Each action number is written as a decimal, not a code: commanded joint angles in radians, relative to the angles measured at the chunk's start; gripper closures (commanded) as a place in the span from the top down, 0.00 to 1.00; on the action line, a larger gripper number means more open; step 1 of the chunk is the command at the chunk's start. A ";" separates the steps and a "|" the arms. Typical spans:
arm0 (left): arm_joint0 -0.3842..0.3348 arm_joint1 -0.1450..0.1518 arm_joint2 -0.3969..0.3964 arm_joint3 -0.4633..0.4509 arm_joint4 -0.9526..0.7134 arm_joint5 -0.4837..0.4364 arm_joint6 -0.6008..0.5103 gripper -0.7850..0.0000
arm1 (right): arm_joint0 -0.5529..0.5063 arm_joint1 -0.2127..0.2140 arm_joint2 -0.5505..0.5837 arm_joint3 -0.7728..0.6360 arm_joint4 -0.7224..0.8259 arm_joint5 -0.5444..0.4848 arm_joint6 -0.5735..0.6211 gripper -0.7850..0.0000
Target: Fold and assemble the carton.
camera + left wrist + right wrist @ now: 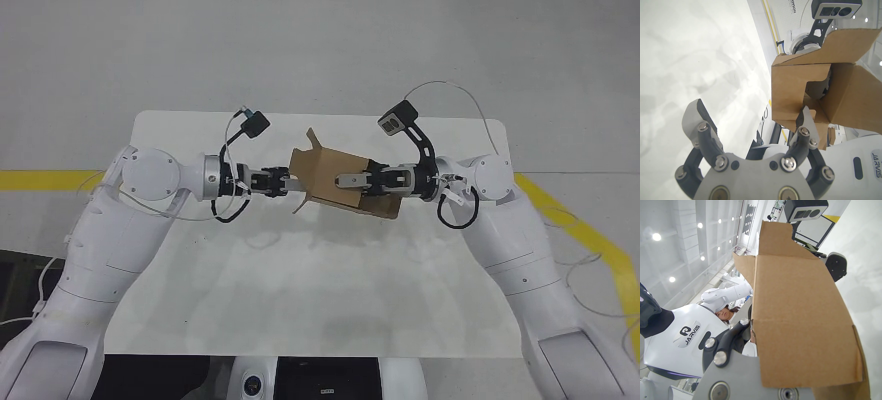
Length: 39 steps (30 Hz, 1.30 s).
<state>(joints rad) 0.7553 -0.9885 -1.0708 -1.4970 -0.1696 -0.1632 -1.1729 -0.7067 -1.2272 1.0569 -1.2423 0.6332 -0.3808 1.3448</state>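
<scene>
**Carton** (322, 165): brown and part-formed. It is held over the far half of the table (300, 300), about midway between the table's left and right edges. It is carried between the two arms and seems raised off the top. The end toward the left arm is open. There, a far flap (312, 140) is stood up toward the table's far edge, and a near flap (299, 206) is hung out toward the near edge.

**Right gripper** (347, 181): closed on a wall of the carton. One finger is laid along the carton's outer face. A grey finger part (819, 89) is seen inside through the open end. In the right wrist view most of this gripper is covered by the carton wall (800, 313).

**Left gripper** (750, 108): spread wide, with nothing held. One fingertip (806, 115) is placed at the cut edge of a low flap at the open end; whether it touches or is just beside cannot be told. The other fingertip (696, 108) is kept apart from the carton.

**Room:** a wide stretch of table top is left between the carton and the near edge, and a narrower strip toward the far edge. The table's left and right edges are well apart from both grippers.
</scene>
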 commanded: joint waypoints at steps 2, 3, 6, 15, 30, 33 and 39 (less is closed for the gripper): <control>-0.002 -0.001 0.003 0.002 0.000 0.000 0.001 1.00 | 0.000 0.000 0.000 0.001 0.002 -0.001 0.000 0.00; -0.003 -0.001 0.004 0.002 0.000 0.000 0.001 1.00 | 0.000 0.000 0.000 0.001 0.002 -0.001 0.000 0.00; -0.005 -0.001 0.004 0.005 -0.002 0.001 0.003 1.00 | 0.000 0.000 0.002 0.003 0.004 -0.002 -0.001 0.00; -0.003 0.005 -0.033 0.034 -0.001 0.003 0.031 1.00 | -0.008 0.006 0.034 0.020 0.005 -0.011 -0.022 0.00; 0.042 0.014 -0.030 -0.038 0.071 -0.012 0.037 1.00 | -0.048 0.013 0.072 0.044 -0.077 0.022 -0.233 0.00; 0.037 0.013 -0.030 -0.035 0.069 -0.003 0.047 1.00 | -0.049 0.011 0.061 0.036 -0.088 0.028 -0.239 0.00; 0.021 0.012 -0.036 0.005 0.069 0.018 0.069 1.00 | -0.038 0.009 0.043 0.023 -0.103 0.028 -0.186 0.00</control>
<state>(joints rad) 0.7791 -0.9768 -1.1061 -1.4998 -0.1006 -0.1473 -1.1067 -0.7483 -1.2181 1.1012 -1.2173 0.5375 -0.3524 1.1482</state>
